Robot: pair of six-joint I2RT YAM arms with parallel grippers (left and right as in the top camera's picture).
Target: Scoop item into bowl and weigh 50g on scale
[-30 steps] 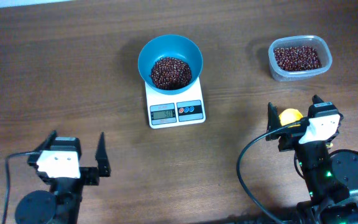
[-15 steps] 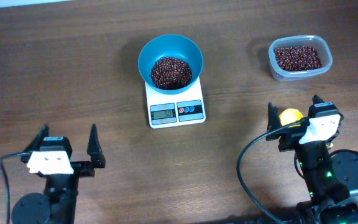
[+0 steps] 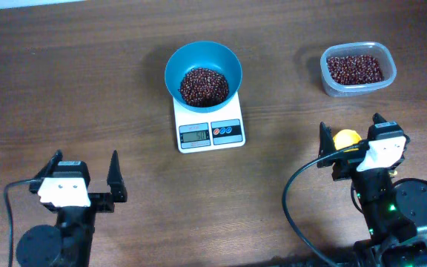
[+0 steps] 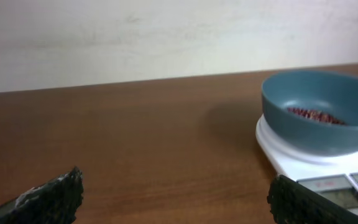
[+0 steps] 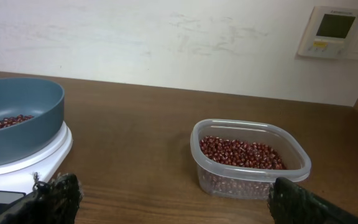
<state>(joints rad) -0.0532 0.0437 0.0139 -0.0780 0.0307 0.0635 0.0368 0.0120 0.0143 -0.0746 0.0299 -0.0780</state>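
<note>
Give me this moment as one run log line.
bowl: on scale, beans inside | tub: right of scale, beans inside | left hand: open, away from bowl | right hand: open, apart from tub

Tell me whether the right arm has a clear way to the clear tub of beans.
Probably yes. The right gripper stands open, facing the clear tub, with only bare table between them; nothing blocks the way.
</note>
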